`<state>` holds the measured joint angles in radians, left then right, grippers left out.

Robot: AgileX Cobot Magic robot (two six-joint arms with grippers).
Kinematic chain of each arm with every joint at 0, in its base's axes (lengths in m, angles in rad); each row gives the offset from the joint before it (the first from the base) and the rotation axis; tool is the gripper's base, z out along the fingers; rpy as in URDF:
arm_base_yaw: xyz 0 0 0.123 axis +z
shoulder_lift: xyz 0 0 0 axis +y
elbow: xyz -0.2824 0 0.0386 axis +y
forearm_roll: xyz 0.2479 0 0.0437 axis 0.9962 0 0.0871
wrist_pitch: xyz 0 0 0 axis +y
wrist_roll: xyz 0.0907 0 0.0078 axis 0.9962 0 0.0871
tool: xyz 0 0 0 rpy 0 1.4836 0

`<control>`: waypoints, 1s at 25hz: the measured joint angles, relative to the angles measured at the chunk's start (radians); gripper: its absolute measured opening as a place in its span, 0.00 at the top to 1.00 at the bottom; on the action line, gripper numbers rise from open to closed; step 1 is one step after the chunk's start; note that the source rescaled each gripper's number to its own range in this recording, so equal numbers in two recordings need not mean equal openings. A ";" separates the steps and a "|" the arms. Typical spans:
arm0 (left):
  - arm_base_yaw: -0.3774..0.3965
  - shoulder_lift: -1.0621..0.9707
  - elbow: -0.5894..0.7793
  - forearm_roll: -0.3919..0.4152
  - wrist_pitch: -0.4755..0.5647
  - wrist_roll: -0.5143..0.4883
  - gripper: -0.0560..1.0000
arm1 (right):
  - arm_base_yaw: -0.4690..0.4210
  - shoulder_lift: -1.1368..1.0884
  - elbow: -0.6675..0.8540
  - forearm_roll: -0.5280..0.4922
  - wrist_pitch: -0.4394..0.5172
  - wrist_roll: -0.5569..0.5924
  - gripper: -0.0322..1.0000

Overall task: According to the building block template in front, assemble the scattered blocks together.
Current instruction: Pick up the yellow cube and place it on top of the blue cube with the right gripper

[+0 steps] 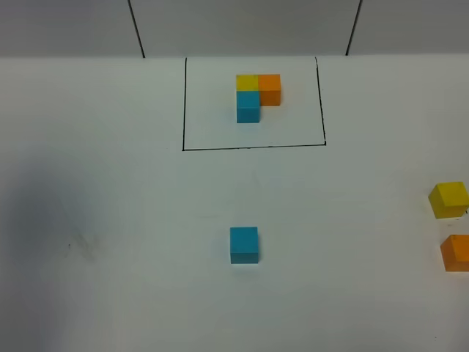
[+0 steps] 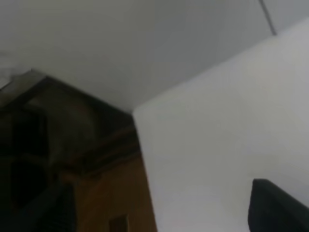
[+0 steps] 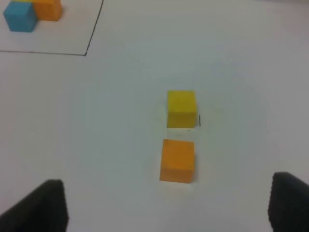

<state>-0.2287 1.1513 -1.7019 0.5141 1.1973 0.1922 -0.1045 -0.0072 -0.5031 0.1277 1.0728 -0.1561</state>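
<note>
at the far middle of the white table [image 1: 110, 220], the building block template [image 1: 256, 95] sits inside a thin black drawn rectangle [image 1: 253, 147]. it is three small cubes joined in an l: the yellow template cube [image 1: 247, 81] and the orange template cube [image 1: 270, 88] touch side by side at the back, and the blue template cube [image 1: 248, 108] sits in front of the yellow one. nearer than the frame, about mid-table, the small plain light blue cube [image 1: 244, 244] stands alone, well apart from the rest. at the right edge of the high view the small plain yellow cube [image 1: 448, 199] and the small plain orange cube [image 1: 456, 252] lie near each other with a narrow gap between them. the orange one is nearer and partly cut off by the picture's edge.

the right gripper [image 3: 169, 205] hovers short of these two cubes, its dark fingers [image 3: 46, 208] spread wide with only bare table between them, touching neither cube. the left gripper [image 2: 159, 215] hangs near the table's edge, beside a brown wooden surface [image 2: 116, 193]. one finger shows plainly and the other is dim in shadow. they stand apart and hold nothing.
</note>
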 joint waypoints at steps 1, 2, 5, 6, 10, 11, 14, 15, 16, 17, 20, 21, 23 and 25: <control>0.038 -0.038 0.010 0.000 0.000 0.001 0.43 | 0.000 0.000 0.000 0.000 0.000 0.000 0.28; 0.061 -0.088 0.023 0.000 0.000 0.001 0.43 | 0.000 0.000 0.000 0.000 0.000 0.000 0.28; 0.090 -0.241 0.078 -0.023 0.000 0.002 0.43 | 0.000 0.000 0.000 0.000 0.000 0.000 0.28; 0.090 -0.300 0.102 -0.041 0.000 -0.001 0.43 | 0.000 0.000 0.000 0.000 0.000 0.000 0.28; 0.090 -0.528 0.216 -0.142 0.000 -0.073 0.43 | 0.000 0.000 0.000 0.000 0.000 0.000 0.28; 0.090 -0.582 0.255 -0.173 0.000 -0.085 0.43 | 0.000 0.000 0.000 0.000 0.000 0.000 0.28; 0.090 -0.717 0.381 -0.233 0.000 -0.099 0.43 | 0.000 0.000 0.000 0.000 0.000 0.000 0.28; 0.090 -0.751 0.429 -0.243 0.000 -0.102 0.43 | 0.000 0.000 0.000 0.000 0.000 0.000 0.28; 0.090 -0.787 0.476 -0.255 0.000 -0.112 0.43 | 0.000 0.000 0.000 0.000 0.000 0.000 0.28; 0.090 -0.820 0.515 -0.268 0.000 -0.130 0.43 | 0.000 0.000 0.000 0.000 0.000 0.000 0.28; 0.090 -0.893 0.646 -0.320 0.000 -0.179 0.43 | 0.000 0.000 0.000 0.000 0.000 0.000 0.28; 0.090 -0.917 0.681 -0.348 0.000 -0.187 0.43 | 0.000 0.000 0.000 0.000 0.000 0.000 0.28; 0.090 -0.963 0.765 -0.413 0.000 -0.192 0.43 | 0.000 0.000 0.000 0.000 0.000 0.000 0.28; 0.090 -1.019 0.835 -0.464 -0.016 -0.192 0.43 | 0.000 0.000 0.000 0.000 0.000 0.000 0.28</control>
<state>-0.1382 0.1322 -0.8672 0.0506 1.1812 0.0000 -0.1045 -0.0072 -0.5031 0.1277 1.0728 -0.1561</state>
